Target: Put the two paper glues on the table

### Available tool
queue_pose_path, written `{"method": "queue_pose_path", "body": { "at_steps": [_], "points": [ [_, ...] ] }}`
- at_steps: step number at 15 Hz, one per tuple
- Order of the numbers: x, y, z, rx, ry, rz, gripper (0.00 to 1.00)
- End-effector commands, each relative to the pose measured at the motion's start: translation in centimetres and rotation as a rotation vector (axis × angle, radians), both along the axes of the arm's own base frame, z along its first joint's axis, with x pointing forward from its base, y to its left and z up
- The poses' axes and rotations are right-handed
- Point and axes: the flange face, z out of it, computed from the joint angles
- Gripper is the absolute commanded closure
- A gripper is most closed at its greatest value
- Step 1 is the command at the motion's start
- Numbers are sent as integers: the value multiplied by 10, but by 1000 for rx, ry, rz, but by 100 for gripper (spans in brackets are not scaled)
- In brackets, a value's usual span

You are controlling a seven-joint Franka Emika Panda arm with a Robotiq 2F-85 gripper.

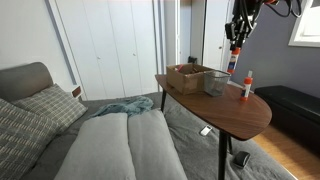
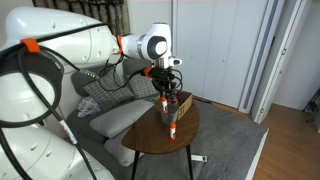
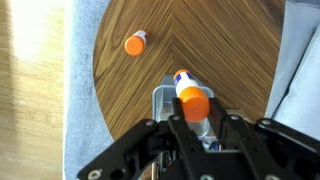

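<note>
One paper glue [image 1: 246, 87], a small white bottle with an orange cap, stands upright on the oval brown table [image 1: 225, 115]. It also shows in an exterior view [image 2: 172, 130] and in the wrist view [image 3: 135, 43]. My gripper [image 3: 200, 120] is shut on the other paper glue [image 3: 192, 100] and holds it in the air just beside the grey mesh cup [image 3: 163, 100]. In both exterior views the held glue [image 1: 233, 63] [image 2: 164, 103] hangs under the gripper [image 1: 236, 42] [image 2: 164, 90], beside the mesh cup [image 1: 215, 82].
A brown cardboard box [image 1: 186, 75] sits on the table beside the mesh cup. A grey sofa with cushions [image 1: 120, 145] stands beside the table. A dark bench [image 1: 295, 105] stands behind the table by the wall.
</note>
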Motion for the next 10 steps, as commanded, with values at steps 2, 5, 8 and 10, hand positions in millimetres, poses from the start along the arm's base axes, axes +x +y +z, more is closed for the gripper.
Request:
{"method": "queue_pose_path", "body": {
  "at_steps": [2,5,8,10],
  "points": [
    [-19,6,-22,8,99,103,92],
    [-26,14,-57,-1,114,196,92],
    [-32,25,-94,-19,115,247,92],
    [-35,30,-116,-32,90,276,92]
  ]
}}
